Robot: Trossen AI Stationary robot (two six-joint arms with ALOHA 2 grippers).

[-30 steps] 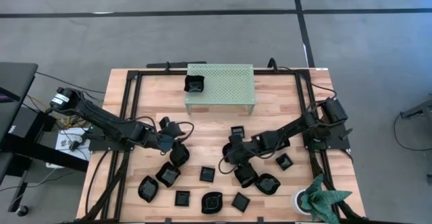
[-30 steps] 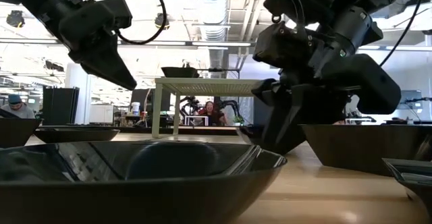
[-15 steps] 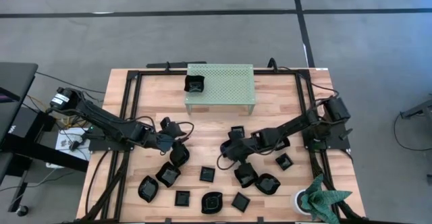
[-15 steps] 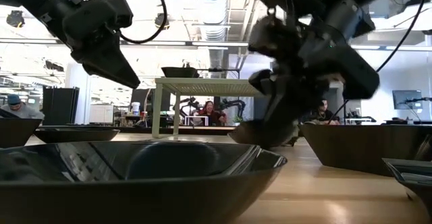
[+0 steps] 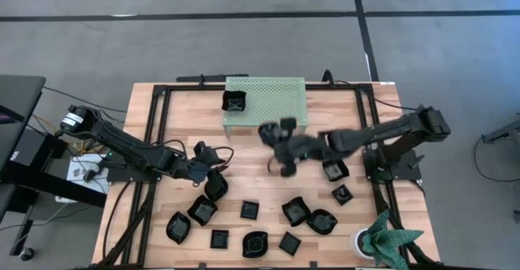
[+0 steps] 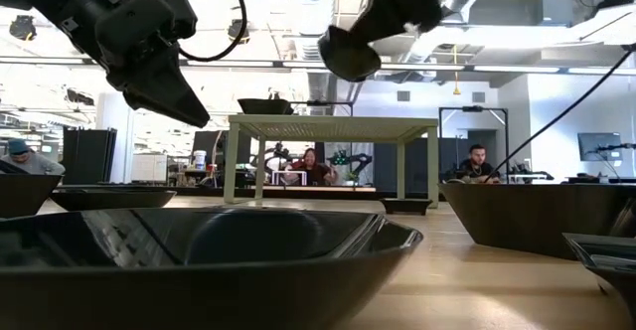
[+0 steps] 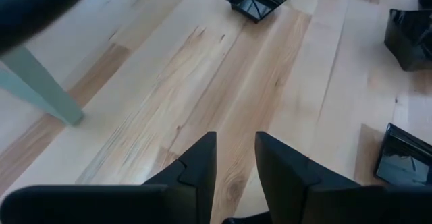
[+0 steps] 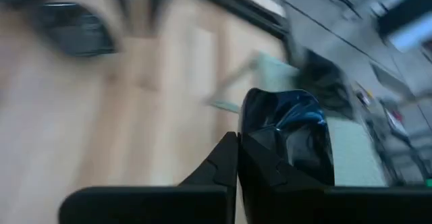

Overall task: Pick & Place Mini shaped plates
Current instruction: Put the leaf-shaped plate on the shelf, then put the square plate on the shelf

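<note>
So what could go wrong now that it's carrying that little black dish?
The right end effector pinches the glossy dish by one edge only, so it might slip mid-air.
The rack already holds a plate; a careless drop could knock it.
The left end effector hangs low over the table.

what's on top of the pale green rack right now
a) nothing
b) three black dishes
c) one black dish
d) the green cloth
c: the high view shows a single black dish sitting near one corner of the rack, nothing else on it.
</note>
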